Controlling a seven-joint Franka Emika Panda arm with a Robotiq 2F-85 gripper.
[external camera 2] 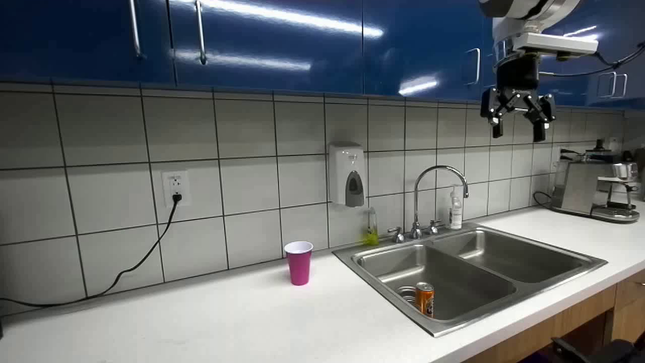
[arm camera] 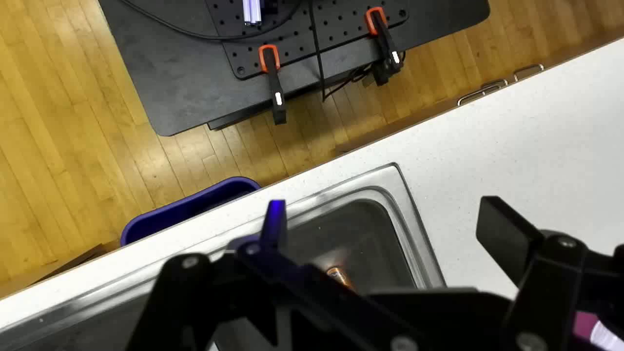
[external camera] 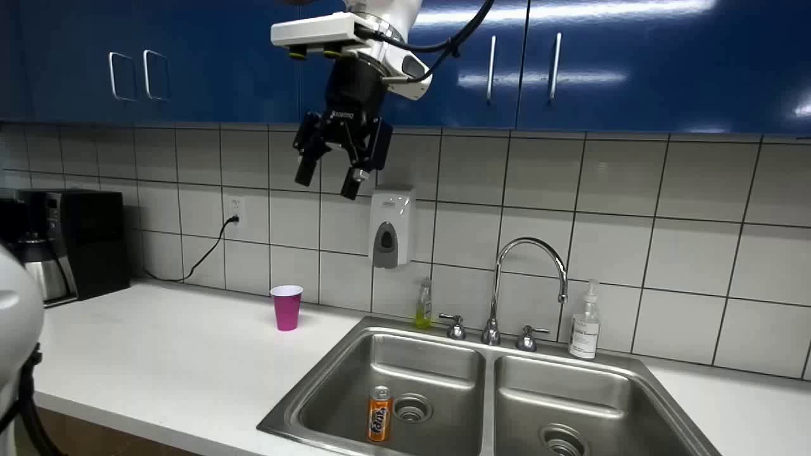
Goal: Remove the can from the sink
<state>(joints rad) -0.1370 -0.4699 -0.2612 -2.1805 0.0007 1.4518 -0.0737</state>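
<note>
Steel dominates an exterior view: a satin-finish sink (external camera: 489, 392) with two round-cornered bowls (external camera: 589, 411), set into a smooth white counter (external camera: 165, 354). In the bowl (external camera: 443, 424) nearer the magenta cup (external camera: 287, 310), the orange can (external camera: 379, 418) stands upright just beside the drain (external camera: 412, 408), its lettering and silvery top showing. Well above, in front of white tiles (external camera: 694, 259) and glossy blue cabinets (external camera: 228, 69), hangs the end effector (external camera: 327, 180), released, its black fingers (external camera: 305, 172) spread apart. This angle also takes in a boxy black appliance (external camera: 95, 244) and a steel jug (external camera: 47, 275).

In an exterior view, a metal-cased appliance (external camera 2: 579, 189) sits at the counter's far end, and wood-grained fronts (external camera 2: 627, 302) show below the counter's edge. From here the sink's rim hides the foot of the can. The cup's tapered sides and white lining are clear to me, the chrome faucet (external camera 2: 416, 201) curves up behind the bowls, and near it stands a small bottle (external camera 2: 372, 237) of yellow-green liquid.

The wrist view looks down on what I see only there: golden floorboards (arm camera: 73, 146), a black plate (arm camera: 336, 27) dotted with holes, orange-ended clamps (arm camera: 275, 87), and a blue tub (arm camera: 190, 207) partly covered by the counter. Both fingers stand wide apart, one catching a violet gleam. Past the end effector, a bit of the can shows in its bowl, and a sliver of the cup near the lower corner.
</note>
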